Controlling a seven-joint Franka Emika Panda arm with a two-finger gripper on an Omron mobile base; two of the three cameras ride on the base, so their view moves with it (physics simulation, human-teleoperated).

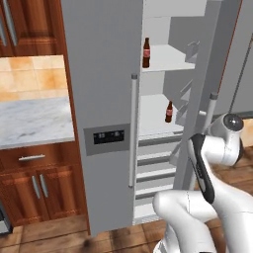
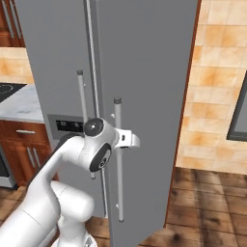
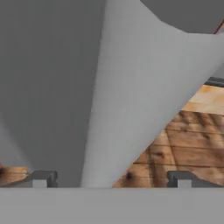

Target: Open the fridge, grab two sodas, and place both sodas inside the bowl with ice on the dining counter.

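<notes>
Fridge [image 1: 106, 99] right door is swung open, exposing two sodas [image 1: 146, 52] on its shelves. Gripper [image 3: 111, 179], jaws wide and empty, sits at the door's edge, probably pushing.

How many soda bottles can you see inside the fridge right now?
2. One soda bottle stands on the upper shelf; the other soda bottle stands on the shelf below, further right. The open door hides part of the interior, so more may be hidden.

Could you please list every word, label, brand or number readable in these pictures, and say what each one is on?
No text can be read.
Upper soda: red label, too small to read.
Lower soda: red label, too small to read.
Dispenser panel on the fridge left door: pale marks, blurred.
</notes>
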